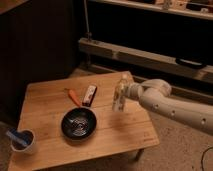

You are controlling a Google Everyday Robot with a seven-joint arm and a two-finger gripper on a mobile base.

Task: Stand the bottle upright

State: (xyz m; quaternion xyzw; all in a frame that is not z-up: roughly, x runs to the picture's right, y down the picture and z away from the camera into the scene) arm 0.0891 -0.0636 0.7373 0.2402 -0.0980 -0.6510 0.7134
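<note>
The bottle (119, 98) is slim and whitish with a white cap. It stands nearly upright, leaning slightly, over the right part of the wooden table (45, 100). Its base is clear of the table top. My gripper (124, 92) reaches in from the right on a white arm and is shut on the bottle's upper half. The bottle sits to the right of the black pan (78, 123).
A red-and-white packet (89, 95) and an orange carrot (74, 96) lie behind the pan. A white cup (23, 142) holding something blue stands at the table's front left corner. Dark shelving and a metal rail (150, 55) run behind the table.
</note>
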